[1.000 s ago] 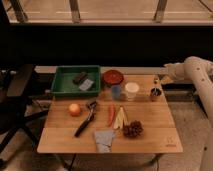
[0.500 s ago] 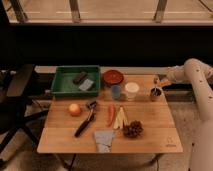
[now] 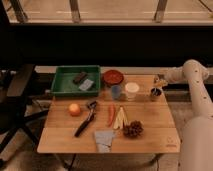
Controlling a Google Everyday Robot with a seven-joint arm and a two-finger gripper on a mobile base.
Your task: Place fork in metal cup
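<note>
At the far right edge of the wooden worktop stands the metal cup, small and dark, well clear of its neighbours. Just above its rim hovers the gripper, carried by the white arm that reaches in from the right; its fingers stand wide apart and hold nothing I can see. The fork is slim but can be picked out below the fingers, standing inside the cup. To the cup's left stand the white cup and then the pale blue cup, with a red bowl behind them. A green tray fills the far left corner. Nearer the front lie an orange and a black-handled tool.
</note>
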